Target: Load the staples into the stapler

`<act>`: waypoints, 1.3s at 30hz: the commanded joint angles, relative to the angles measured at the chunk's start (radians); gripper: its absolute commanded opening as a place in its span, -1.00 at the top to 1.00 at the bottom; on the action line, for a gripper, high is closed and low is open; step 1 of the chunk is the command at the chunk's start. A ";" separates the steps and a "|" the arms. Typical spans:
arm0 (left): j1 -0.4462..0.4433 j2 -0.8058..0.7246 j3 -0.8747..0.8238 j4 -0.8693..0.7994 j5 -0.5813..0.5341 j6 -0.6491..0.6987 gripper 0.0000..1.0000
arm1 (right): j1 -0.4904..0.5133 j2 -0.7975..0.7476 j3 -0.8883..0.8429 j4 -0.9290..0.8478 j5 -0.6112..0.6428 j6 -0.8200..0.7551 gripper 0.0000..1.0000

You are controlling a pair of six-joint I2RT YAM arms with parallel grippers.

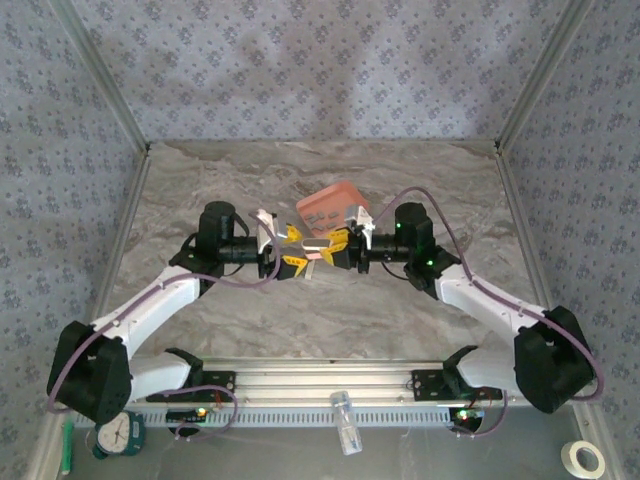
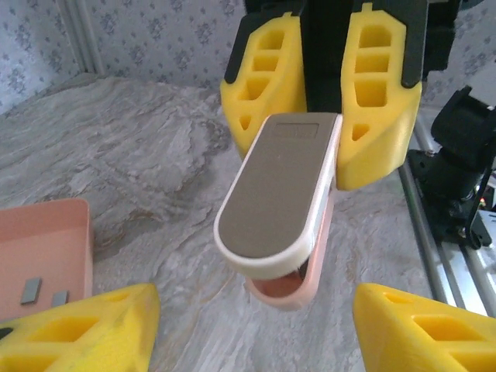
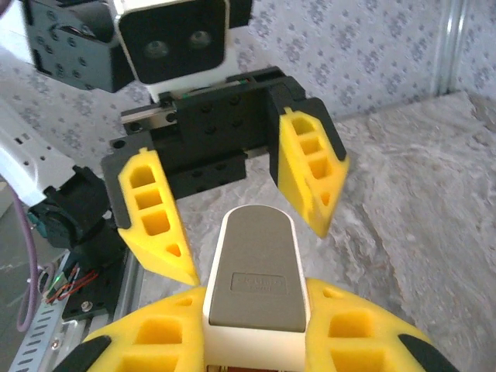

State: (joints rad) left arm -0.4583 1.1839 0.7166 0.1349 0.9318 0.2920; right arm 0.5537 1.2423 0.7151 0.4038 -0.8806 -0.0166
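Observation:
The stapler (image 2: 277, 198), white with a grey top panel and a pale pink lower arm, is held above the table. My right gripper (image 3: 254, 293) is shut on its rear end, and the stapler (image 3: 256, 263) points away from that camera. My left gripper (image 2: 256, 304) stands open, its yellow fingers (image 3: 151, 221) apart on either side of the stapler's free tip without touching it. Several small grey staples (image 2: 32, 291) lie in the salmon-pink tray (image 2: 46, 232). From above, both grippers meet at the stapler (image 1: 314, 250) in the table's middle.
The pink tray (image 1: 333, 205) sits just behind the two grippers. An aluminium rail (image 1: 320, 385) runs along the near edge, with a small clear bottle (image 1: 345, 420), a dial (image 1: 122, 433) and a tape roll (image 1: 585, 458) in front of it. Patterned walls enclose the marble table.

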 commanded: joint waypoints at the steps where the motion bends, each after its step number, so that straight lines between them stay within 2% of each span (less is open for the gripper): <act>1: -0.009 0.008 -0.008 0.071 0.069 -0.047 -0.30 | -0.002 0.032 0.011 0.124 -0.084 0.006 0.96; 8: -0.011 0.011 0.001 0.069 0.083 -0.040 -0.01 | -0.001 0.072 0.016 0.228 -0.110 0.057 0.96; 15: -0.011 0.009 0.001 0.041 0.094 -0.021 0.04 | 0.000 0.078 0.014 0.254 -0.109 0.066 0.97; 22: -0.011 0.006 0.007 0.029 0.099 -0.018 0.33 | 0.000 0.078 0.007 0.258 -0.107 0.072 0.96; 24: -0.011 0.001 0.015 0.003 0.088 0.000 0.47 | 0.000 0.072 0.001 0.236 -0.098 0.069 0.85; 26: -0.010 -0.003 0.034 -0.076 0.048 0.050 0.63 | -0.003 0.047 -0.007 0.163 -0.056 0.052 0.38; 28: -0.011 -0.006 0.073 -0.203 0.003 0.139 0.72 | -0.006 0.006 0.002 0.023 0.006 0.007 0.09; 32: -0.032 -0.006 0.164 -0.499 -0.122 0.364 0.80 | 0.008 -0.079 0.062 -0.318 0.135 -0.172 -0.10; 34: -0.052 -0.001 0.201 -0.604 -0.198 0.457 0.83 | 0.023 -0.097 0.098 -0.423 0.183 -0.237 -0.15; 39: -0.081 0.015 0.258 -0.737 -0.310 0.572 0.84 | 0.074 -0.058 0.174 -0.516 0.219 -0.296 -0.20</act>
State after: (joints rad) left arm -0.5259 1.1931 0.9295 -0.4366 0.7097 0.7200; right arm 0.6029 1.1671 0.8402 0.0280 -0.7151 -0.2287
